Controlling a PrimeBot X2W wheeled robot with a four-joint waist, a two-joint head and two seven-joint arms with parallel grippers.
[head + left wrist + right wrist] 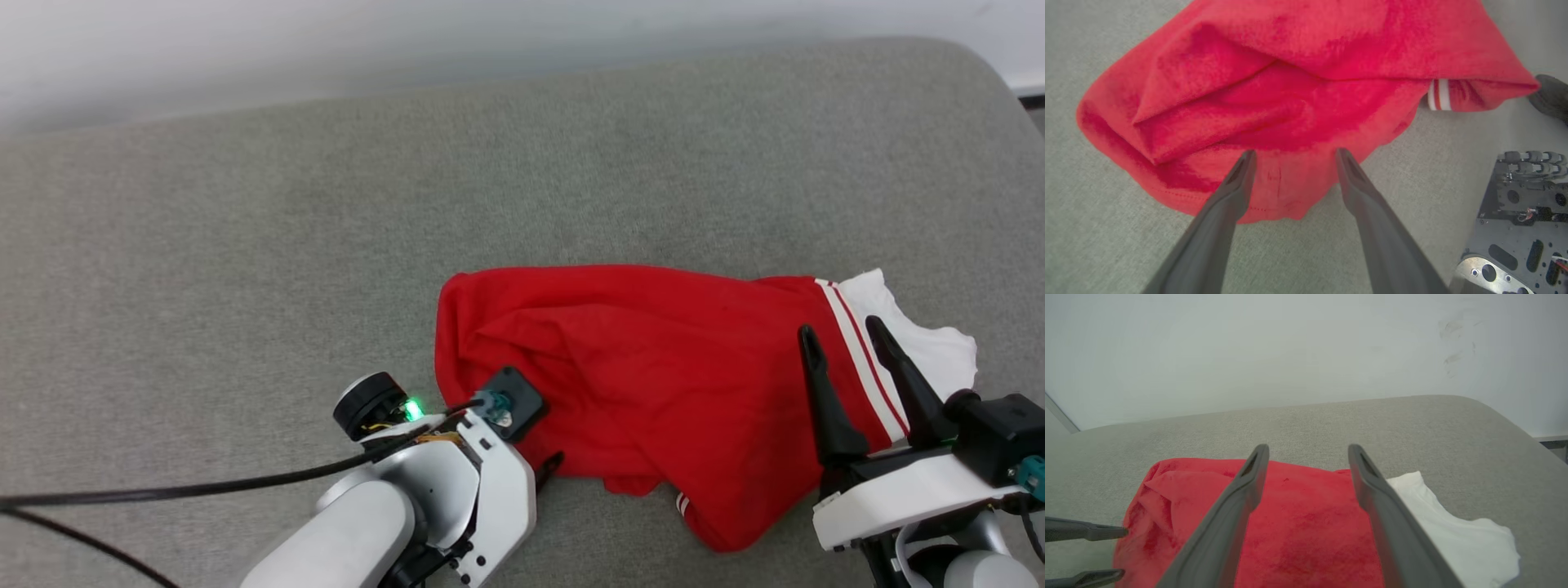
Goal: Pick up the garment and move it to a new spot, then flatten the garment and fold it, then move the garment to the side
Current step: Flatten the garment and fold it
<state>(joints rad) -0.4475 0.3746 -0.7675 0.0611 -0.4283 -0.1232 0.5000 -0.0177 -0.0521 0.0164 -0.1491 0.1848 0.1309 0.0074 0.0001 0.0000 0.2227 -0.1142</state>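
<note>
Garment (653, 359) lies crumpled by the grey cushion's (326, 204) near edge, right of centre. Left tool (1294, 153), jaws apart, straddles the red hem. Right tool (841, 327), jaws apart, hovers above the striped sleeve seam. Recommended: bite well past the hem, then lift evenly.

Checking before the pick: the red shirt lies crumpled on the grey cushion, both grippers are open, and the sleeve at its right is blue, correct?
Not quite. The sleeve is white, not blue, as the head view shows. The rest holds: the red shirt lies crumpled on the grey cushion, and the left gripper and right gripper are open.
</note>
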